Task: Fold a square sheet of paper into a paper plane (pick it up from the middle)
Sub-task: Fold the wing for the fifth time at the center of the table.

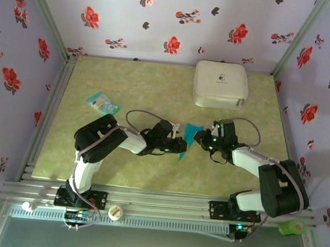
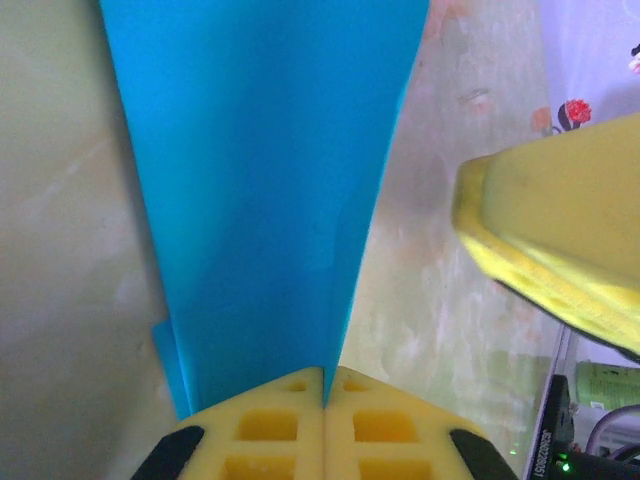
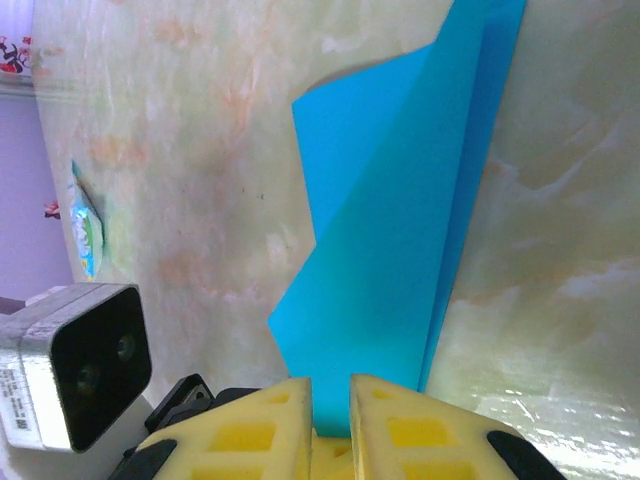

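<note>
Mid-table, left tool pinching teal paper, right tool slightly spread around it, white case shut

Right tool fingers narrowly apart, astride folded teal paper; pale-blue packet at left.

The sheet of paper is held just in front of the case; the packet lies well left of the case.
</note>
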### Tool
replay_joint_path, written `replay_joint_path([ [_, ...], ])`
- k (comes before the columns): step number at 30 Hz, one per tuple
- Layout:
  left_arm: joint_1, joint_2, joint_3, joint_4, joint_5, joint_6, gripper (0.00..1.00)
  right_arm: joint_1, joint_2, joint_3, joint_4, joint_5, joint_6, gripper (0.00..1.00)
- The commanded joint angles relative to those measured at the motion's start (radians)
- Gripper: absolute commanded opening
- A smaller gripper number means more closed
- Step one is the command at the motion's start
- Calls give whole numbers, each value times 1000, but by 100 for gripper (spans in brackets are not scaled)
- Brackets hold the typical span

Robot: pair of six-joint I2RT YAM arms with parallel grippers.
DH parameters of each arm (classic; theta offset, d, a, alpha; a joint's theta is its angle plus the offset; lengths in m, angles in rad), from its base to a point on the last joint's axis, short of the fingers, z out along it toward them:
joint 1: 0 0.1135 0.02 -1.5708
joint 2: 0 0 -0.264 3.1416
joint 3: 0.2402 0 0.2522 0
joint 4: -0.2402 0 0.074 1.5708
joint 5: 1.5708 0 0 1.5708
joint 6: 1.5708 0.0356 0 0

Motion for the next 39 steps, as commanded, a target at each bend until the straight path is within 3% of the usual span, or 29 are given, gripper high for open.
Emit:
replay_joint_path([
  [1, 16, 25, -33, 78, 10, -61, 0, -11, 48, 12, 73, -79, 6, 17],
  [24, 35, 24, -115, 195, 2, -154, 0, -72, 169, 14, 245, -175, 42, 7],
  [39, 43, 33, -113, 153, -4, -180, 0, -70, 278, 58, 359, -305, 71, 6],
])
